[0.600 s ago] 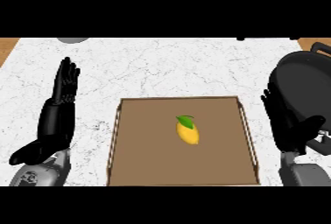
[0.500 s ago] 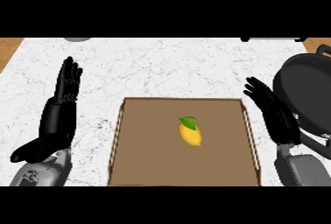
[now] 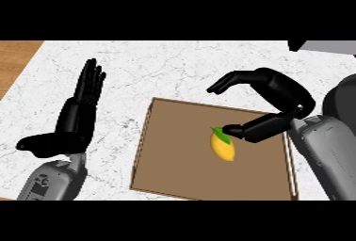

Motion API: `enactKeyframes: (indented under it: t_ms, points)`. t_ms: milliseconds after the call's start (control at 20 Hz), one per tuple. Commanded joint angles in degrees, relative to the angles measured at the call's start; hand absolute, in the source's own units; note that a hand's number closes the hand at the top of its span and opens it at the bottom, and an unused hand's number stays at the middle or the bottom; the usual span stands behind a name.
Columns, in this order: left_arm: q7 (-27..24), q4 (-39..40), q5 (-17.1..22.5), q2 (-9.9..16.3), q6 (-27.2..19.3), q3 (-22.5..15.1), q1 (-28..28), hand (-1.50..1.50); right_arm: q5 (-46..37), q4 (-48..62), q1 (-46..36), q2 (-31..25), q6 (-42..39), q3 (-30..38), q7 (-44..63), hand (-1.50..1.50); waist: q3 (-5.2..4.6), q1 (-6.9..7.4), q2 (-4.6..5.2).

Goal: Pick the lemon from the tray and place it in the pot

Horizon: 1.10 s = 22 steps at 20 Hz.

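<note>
white marble desk (image 3: pixel 181 61), wooden strip at far left. brown tray (image 3: pixel 173 155) near centre; lemon (image 3: pixel 224 147) lies in tray, green leaf at top. right hand (image 3: pixel 268 101) arched over lemon, fingers curved but not closed on it, thumb beside leaf. left hand (image 3: pixel 73 117) resting flat-fingered at left. dark pot (image 3: pixel 342 101) at right edge. risk: thumb nudges lemon, fruit rolls from grasp.
</note>
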State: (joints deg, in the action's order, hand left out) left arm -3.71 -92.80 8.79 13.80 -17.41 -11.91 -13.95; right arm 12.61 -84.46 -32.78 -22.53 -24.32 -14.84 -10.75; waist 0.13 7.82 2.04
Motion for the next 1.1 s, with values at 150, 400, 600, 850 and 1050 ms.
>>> enactKeyframes:
  t_ms: [150, 400, 600, 850, 1050]
  points:
    - [3.18, 1.99, 3.54, 0.65, 1.9, 2.61, -2.42, 0.0, -3.12, 4.15, -8.56, -7.58, -19.78, -1.38, -21.53, -1.5, 0.28, -1.07, 0.67]
    - [4.17, 3.8, 4.62, 2.05, 2.69, 5.0, -4.38, 0.0, -13.18, 7.22, -14.72, -12.59, -21.74, -4.8, -30.31, -1.5, 0.08, -1.96, 0.18]
    - [4.51, 4.24, 4.8, 1.84, 2.98, 4.86, -4.05, 0.0, -22.05, 6.47, -17.38, -16.21, -19.15, -12.2, -34.2, -1.5, 0.01, -2.56, -0.31]
    - [4.86, 6.15, 5.34, 2.86, 4.22, 6.28, -5.49, 0.0, -30.04, 11.08, -19.79, -15.93, -11.95, -20.2, -42.02, -1.5, -0.06, -3.96, -0.71]
    - [3.22, 5.41, 5.21, 2.56, 4.58, 6.45, -2.72, 0.0, -35.96, 16.58, -21.78, -13.86, -6.78, -26.81, -43.36, -1.5, -0.13, -4.1, -0.96]
